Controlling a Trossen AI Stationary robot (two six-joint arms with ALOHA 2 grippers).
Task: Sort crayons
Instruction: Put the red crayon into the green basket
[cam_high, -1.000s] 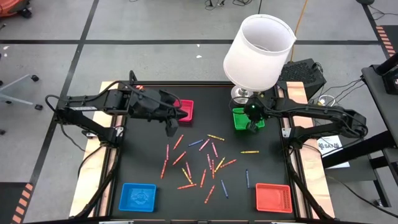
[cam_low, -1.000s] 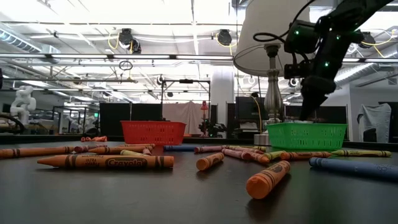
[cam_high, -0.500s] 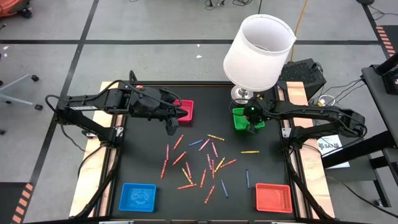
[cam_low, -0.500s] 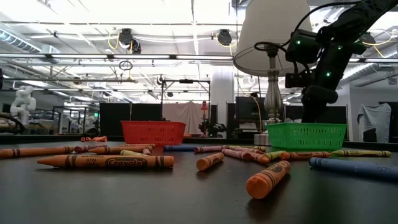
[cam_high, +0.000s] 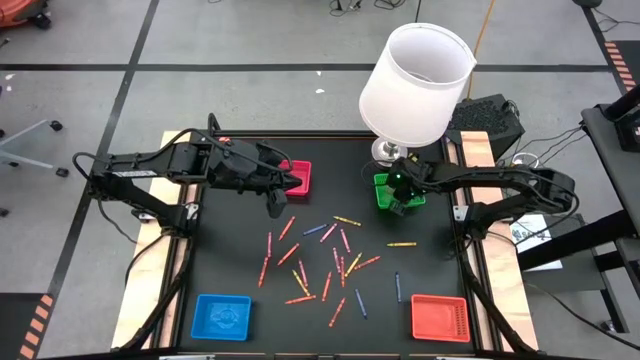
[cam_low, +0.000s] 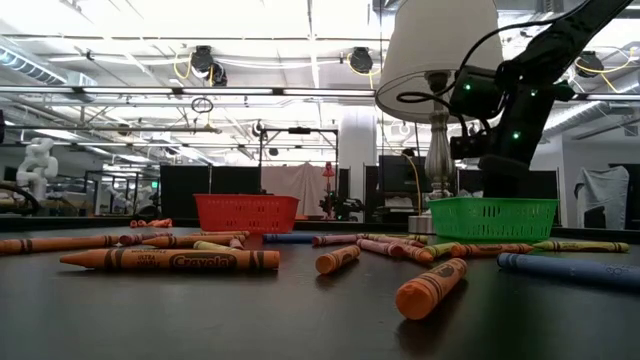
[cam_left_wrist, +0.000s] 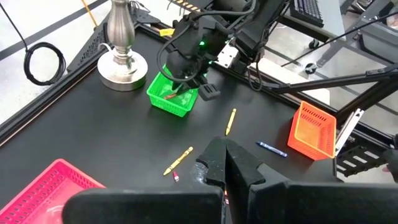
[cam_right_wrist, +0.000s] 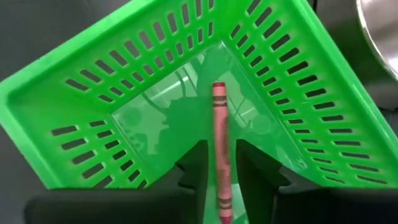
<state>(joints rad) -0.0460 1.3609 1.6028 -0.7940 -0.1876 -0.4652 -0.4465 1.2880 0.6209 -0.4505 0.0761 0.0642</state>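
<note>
Now drop step: right hand (cam_right_wrist: 219, 171) over green tray (cam_right_wrist: 81, 112), fingers w/ small gap, above released red crayon (cam_right_wrist: 219, 149). Next: spread wider, lift clear. Left hand (cam_left_wrist: 225, 163) pressed together, waiting.

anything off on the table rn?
One oddity: a table lamp stands at the far edge beside the green tray, its tilted shade overhanging where the right gripper hovers above a red crayon in that tray. Loose crayons scattered mid-table are just unsorted. Nothing looks damaged.
</note>
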